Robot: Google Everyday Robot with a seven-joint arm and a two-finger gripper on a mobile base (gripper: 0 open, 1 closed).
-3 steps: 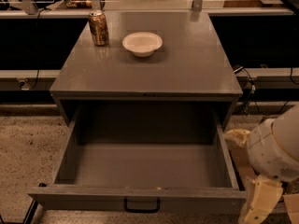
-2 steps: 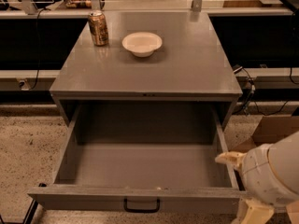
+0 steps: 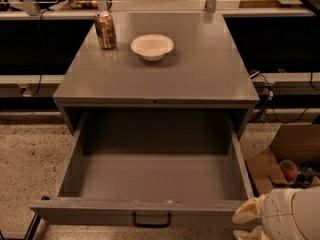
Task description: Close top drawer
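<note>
Camera view: top drawer is being shown pulled fully out, lower centre, empty, handle frontward. Gripper is being held lower right, beside the drawer's front corner, likely for pushing; it is partly open and closing.

No readable text, brand or number is found. Printing is seen on the can on the cabinet top, but not legibly. The gripper is seen lower right, beside the top drawer front corner.
</note>
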